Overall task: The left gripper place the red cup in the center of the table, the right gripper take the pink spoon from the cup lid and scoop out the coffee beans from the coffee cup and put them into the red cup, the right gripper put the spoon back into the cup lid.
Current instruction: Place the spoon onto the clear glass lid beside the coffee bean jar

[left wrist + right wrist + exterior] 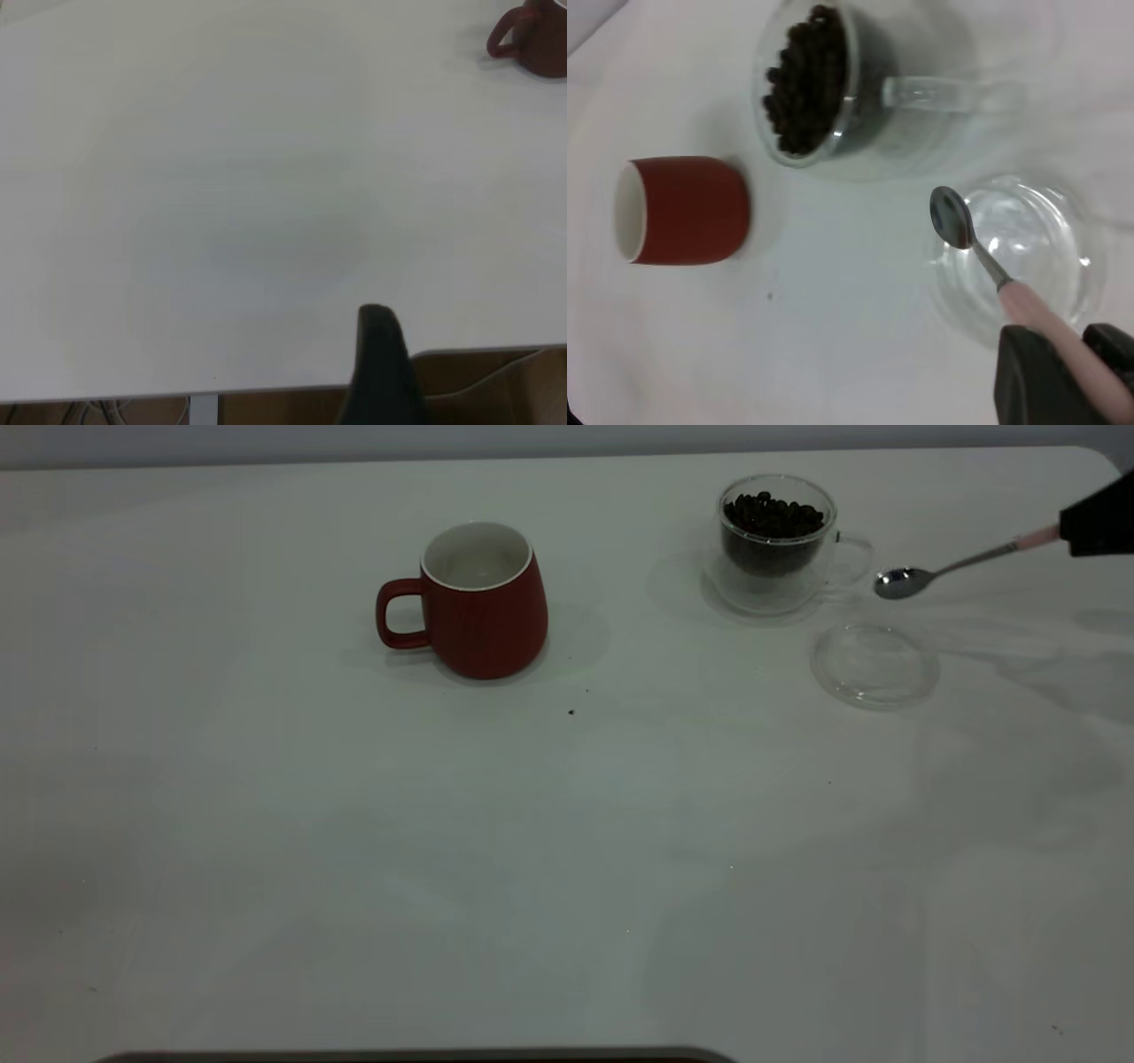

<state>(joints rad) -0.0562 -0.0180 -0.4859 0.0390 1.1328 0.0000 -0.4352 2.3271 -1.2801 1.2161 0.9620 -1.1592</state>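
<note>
You're pinching the pink spoon (939, 568) in the right gripper (1076, 533), lifted off the cup lid (874, 664) at the table's (354, 868) far right edge, bowl forward for scooping; the left gripper is empty, but whether it's open or closed I cannot tell.

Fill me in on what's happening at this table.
The right gripper holds the pink spoon by its handle, its empty bowl raised above the cup lid, beside the coffee cup full of coffee beans. The red cup stands mid-table, empty. The left gripper sits back at the table edge.
</note>
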